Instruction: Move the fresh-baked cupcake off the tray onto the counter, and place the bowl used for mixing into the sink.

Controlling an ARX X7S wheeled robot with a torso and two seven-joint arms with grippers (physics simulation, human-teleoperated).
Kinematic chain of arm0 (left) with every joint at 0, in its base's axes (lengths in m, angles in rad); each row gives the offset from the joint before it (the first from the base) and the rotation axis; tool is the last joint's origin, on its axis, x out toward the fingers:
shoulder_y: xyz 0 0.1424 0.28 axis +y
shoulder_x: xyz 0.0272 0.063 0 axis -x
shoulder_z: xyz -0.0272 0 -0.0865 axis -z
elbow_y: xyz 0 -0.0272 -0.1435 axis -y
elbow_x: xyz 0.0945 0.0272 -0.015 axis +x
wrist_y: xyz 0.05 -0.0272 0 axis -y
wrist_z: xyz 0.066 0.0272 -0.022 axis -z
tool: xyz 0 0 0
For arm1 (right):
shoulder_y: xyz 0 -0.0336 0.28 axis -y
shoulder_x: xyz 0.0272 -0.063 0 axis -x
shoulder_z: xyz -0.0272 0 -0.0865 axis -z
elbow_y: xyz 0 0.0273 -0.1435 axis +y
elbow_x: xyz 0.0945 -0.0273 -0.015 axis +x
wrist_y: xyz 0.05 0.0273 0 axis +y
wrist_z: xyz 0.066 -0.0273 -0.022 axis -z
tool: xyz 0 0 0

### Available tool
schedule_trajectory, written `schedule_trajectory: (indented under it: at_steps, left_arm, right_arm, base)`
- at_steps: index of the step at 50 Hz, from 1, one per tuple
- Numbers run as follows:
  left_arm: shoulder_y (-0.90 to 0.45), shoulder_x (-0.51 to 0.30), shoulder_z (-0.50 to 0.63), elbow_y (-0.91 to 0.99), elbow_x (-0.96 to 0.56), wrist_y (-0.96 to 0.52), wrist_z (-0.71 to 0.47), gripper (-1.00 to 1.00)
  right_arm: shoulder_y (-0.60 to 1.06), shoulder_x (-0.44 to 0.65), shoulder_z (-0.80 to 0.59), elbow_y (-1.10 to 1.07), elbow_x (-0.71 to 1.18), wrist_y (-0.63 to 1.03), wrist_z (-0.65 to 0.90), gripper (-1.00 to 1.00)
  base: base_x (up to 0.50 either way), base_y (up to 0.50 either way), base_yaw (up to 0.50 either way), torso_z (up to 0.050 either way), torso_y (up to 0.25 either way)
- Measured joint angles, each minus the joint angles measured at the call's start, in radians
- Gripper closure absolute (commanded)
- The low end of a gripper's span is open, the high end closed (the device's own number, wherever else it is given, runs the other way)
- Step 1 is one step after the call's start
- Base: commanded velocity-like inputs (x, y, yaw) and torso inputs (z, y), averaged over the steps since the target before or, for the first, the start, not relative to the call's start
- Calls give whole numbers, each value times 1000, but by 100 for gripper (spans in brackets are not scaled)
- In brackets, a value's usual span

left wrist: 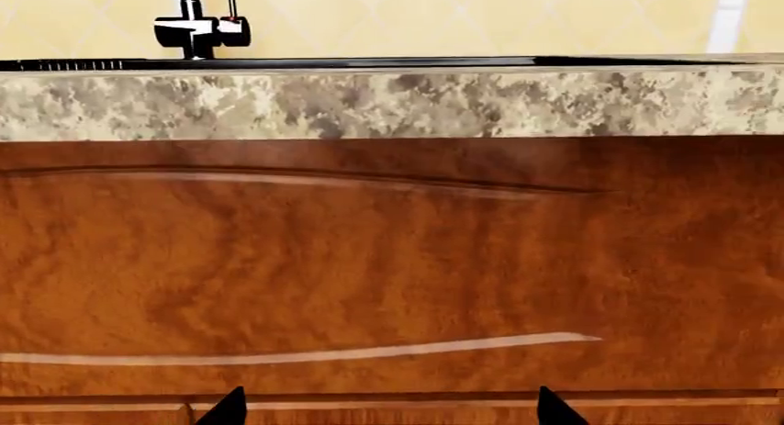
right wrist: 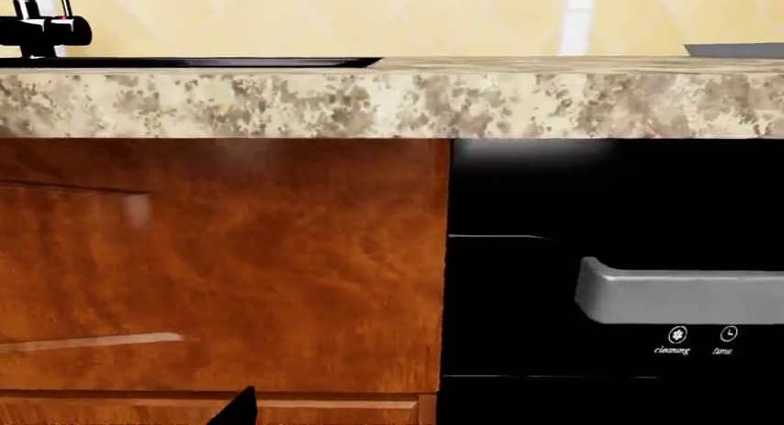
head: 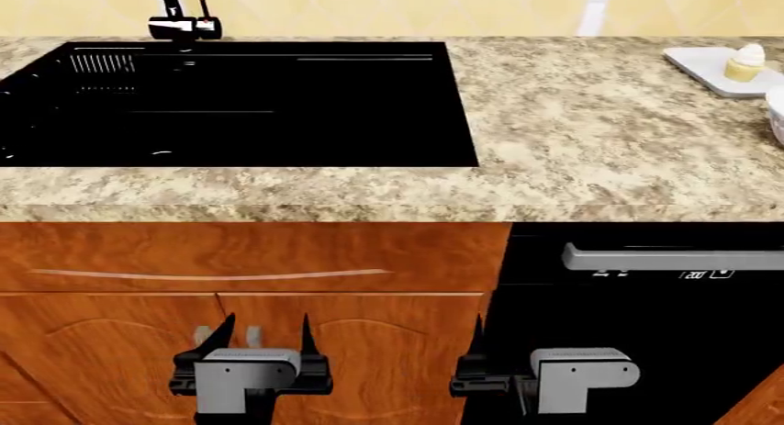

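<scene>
The pale-yellow cupcake (head: 744,62) stands on the flat white tray (head: 711,72) at the far right of the speckled counter (head: 588,131). Just in front of the tray, a sliver of the white bowl (head: 777,113) shows at the head view's right edge. The black sink (head: 233,104) fills the counter's left part. Both grippers hang low in front of the cabinets, well below the counter's edge. My left gripper (head: 263,338) (left wrist: 392,411) is open and empty. My right gripper (head: 520,342) (right wrist: 398,411) is open and empty; one finger is lost against the black appliance front.
A chrome-and-black tap (head: 182,21) stands behind the sink. Brown wooden cabinet doors (head: 245,296) lie under the sink. A black dishwasher (head: 637,324) with a grey handle (head: 674,257) sits below the right counter. The thick counter edge (left wrist: 392,104) overhangs both.
</scene>
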Motion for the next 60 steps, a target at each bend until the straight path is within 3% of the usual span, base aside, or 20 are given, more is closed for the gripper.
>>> schedule_trajectory:
  at_steps: [60]
  left_arm:
    - [-7,-65,79,9,-64,-5,-73,-100]
  right_arm:
    - [6,65,-78,-2,78,6,62,-100]
  base:
    - [0,-500,0,0,0]
